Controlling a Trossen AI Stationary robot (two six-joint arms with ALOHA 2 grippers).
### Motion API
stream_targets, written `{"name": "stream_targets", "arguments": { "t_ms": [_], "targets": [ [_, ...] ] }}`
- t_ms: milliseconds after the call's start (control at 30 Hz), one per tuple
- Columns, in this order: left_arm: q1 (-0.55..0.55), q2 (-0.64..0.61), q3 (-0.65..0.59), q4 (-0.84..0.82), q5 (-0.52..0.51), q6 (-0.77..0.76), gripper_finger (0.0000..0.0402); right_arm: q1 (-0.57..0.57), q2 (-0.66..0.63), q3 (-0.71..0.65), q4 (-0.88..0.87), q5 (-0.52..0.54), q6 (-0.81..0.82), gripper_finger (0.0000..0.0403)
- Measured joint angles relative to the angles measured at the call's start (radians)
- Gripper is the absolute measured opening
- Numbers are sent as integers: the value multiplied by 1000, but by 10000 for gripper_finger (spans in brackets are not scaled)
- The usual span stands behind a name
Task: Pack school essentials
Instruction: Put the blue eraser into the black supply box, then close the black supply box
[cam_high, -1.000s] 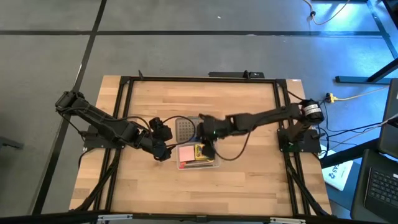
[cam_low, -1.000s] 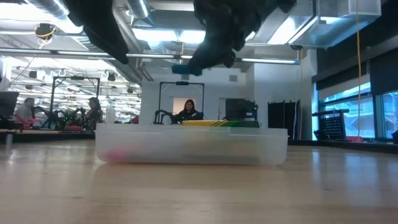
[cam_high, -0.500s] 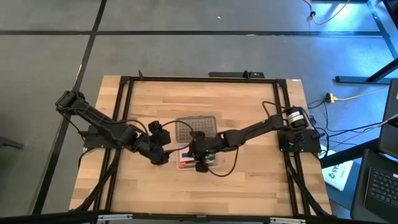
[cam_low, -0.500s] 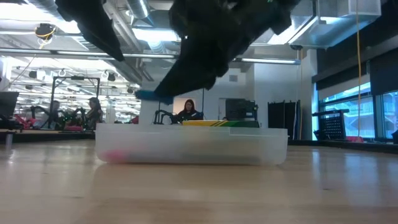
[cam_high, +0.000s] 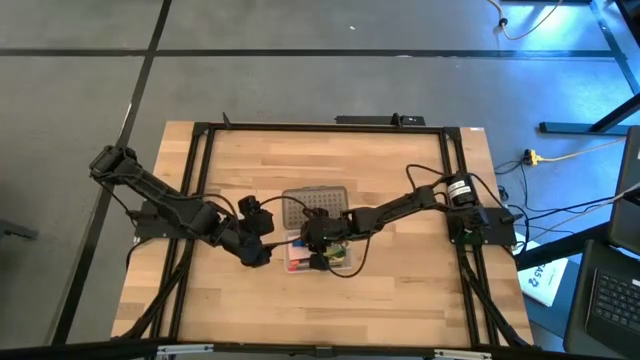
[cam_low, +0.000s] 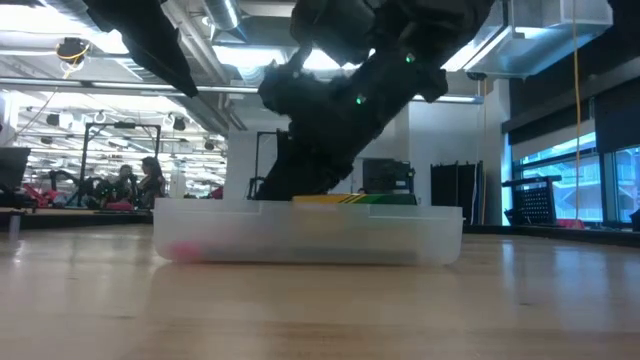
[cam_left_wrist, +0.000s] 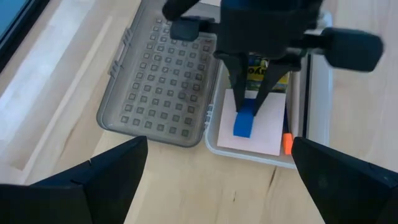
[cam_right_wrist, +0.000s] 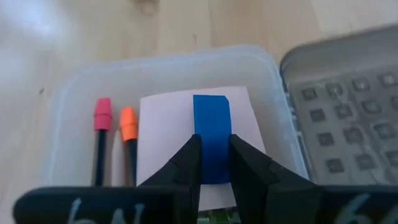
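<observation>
The right gripper (cam_right_wrist: 211, 165) pinched the blue block (cam_right_wrist: 211, 134) by its flat sides; it looked light, rigid. The left gripper's (cam_left_wrist: 217, 180) jaws stood spread.

Even overhead light falls on the pale wooden surface (cam_high: 400, 200) with soft shadows. In the low view, bright ceiling strip lights (cam_low: 250, 55) silhouette the dark arms, and the clear plastic case (cam_low: 307, 234) looks hazy. The right wrist view's background is softly blurred

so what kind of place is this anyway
Probably a robotics lab or open workshop: a wooden table with a black frame, exposed ceiling ducts, and people at workstations beyond it.
</observation>
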Motion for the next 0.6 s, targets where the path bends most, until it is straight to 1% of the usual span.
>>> {"name": "stream_targets", "arguments": {
  "t_ms": [67, 200, 267, 333, 600],
  "targets": [
    [0, 0, 0, 0, 0, 0, 394, -4, 2, 0, -4, -1, 25, 72],
    [1, 0, 0, 0, 0, 0, 394, -6, 1, 0, -4, -10, 23, 73],
    [1, 0, 0, 0, 0, 0, 394, -6, 1, 0, -1, -10, 23, 80],
    [1, 0, 0, 0, 0, 0, 394, -6, 1, 0, -4, -10, 22, 94],
    [1, 0, 0, 0, 0, 0, 394, -6, 1, 0, -3, -11, 19, 173]
  ]
}}
